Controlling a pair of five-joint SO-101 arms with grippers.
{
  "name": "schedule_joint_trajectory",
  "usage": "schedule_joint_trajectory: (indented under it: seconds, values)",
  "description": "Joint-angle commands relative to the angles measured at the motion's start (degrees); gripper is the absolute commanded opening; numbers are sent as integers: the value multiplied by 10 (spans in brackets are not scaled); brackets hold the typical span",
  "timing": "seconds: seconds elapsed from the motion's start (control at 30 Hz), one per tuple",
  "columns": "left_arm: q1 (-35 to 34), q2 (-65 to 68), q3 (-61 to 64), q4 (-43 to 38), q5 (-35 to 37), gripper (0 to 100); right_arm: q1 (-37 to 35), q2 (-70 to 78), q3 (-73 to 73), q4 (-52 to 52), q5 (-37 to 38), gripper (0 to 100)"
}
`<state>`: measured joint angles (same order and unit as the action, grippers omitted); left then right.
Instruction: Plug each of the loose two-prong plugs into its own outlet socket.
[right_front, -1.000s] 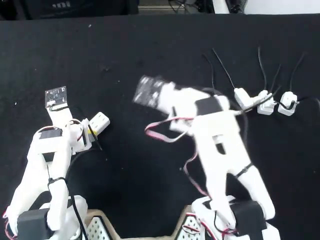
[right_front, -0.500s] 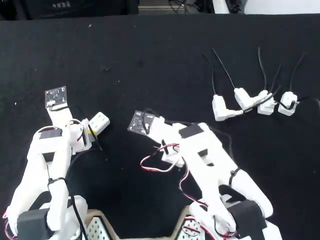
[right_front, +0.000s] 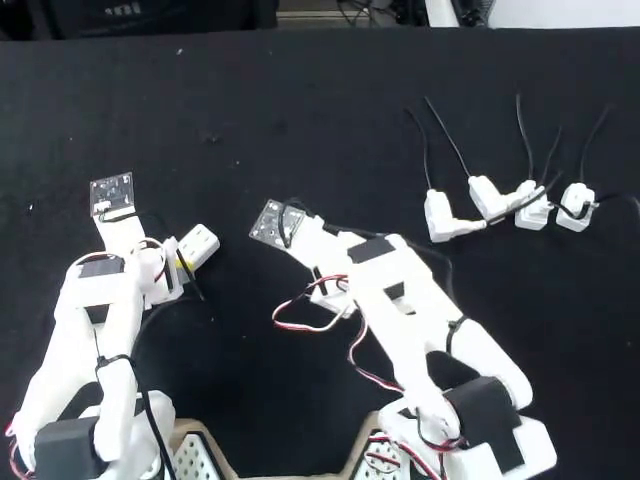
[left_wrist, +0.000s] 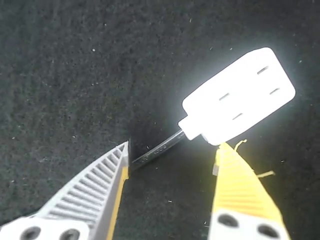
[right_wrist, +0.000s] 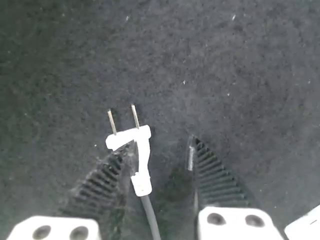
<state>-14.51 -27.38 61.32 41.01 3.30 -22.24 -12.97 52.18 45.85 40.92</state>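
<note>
A white outlet block (left_wrist: 237, 97) with several slots lies on the black cloth, with a dark cord (left_wrist: 160, 147) leading from it. My left gripper (left_wrist: 172, 150) hangs open over that cord, its yellow finger (left_wrist: 240, 190) close to the block's edge. The high view places the block (right_front: 197, 245) at the left, beside the left arm (right_front: 100, 300). A white two-prong plug (right_wrist: 131, 137) with a grey cord lies between the fingers of my open right gripper (right_wrist: 160, 145), against one finger (right_wrist: 107, 177). The right arm (right_front: 385, 275) stretches over the middle of the table.
Several white plugs with black cords lie in a row at the back right (right_front: 440, 215) (right_front: 485, 195) (right_front: 530, 205) (right_front: 575, 205). Red and white wires (right_front: 310, 320) loop off the right arm. The black cloth (right_front: 250, 110) covers the whole table.
The right arm has swung away from the row of plugs toward the near middle and lowered, uncovering the leftmost plug. The left arm has kept still.
</note>
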Motion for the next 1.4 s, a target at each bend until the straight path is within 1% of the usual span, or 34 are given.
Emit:
schedule_joint_trajectory:
  seconds: [0.0, 0.07, 0.23, 0.37, 0.43, 0.47, 0.53, 0.57, 0.6, 0.63, 0.77, 0.83, 0.93, 1.0, 1.1, 1.13, 1.37]
  values:
    - [-7, -14, -2, -6, 7, 271, -12, 10, 7, -4, -3, 150]
    - [-7, -14, -2, -6, 7, 271, -25, 2, 10, 11, -2, 152]
    - [-7, -14, -2, -5, 7, 271, -85, -46, 29, 51, -2, 149]
    - [-7, -14, -2, -5, 7, 271, -92, -85, 53, 49, -2, 148]
    - [-7, -14, -2, -5, 7, 271, -85, -100, 58, 54, -3, 138]
    - [-7, -14, -2, -5, 7, 271, -79, -108, 59, 54, -3, 113]
    - [-7, -14, -2, -5, 7, 271, -67, -125, 60, 52, -7, 16]
    - [-7, -14, -2, -5, 7, 271, -59, -136, 62, 54, -7, 8]
    - [-7, -14, -2, -5, 7, 271, -51, -147, 64, 55, -8, 25]
    - [-7, -14, -2, -5, 7, 271, -42, -159, 65, 60, -8, 11]
    - [-7, -14, -2, -5, 7, 271, -5, -210, 70, 91, -8, 11]
    - [-7, -14, -2, -5, 7, 271, 5, -223, 85, 89, -11, 11]
    - [-7, -14, -2, -6, 7, 271, 7, -214, 109, 58, -55, 17]
    - [-7, -14, -2, -6, 7, 271, 8, -193, 118, 45, -74, 63]
    - [-7, -14, -2, -5, 7, 271, 5, -157, 116, 43, -76, 148]
    - [-7, -14, -2, -5, 7, 271, 6, -148, 114, 44, -76, 155]
    - [-7, -14, 3, -8, 7, 271, 9, -134, 111, 41, -62, 65]
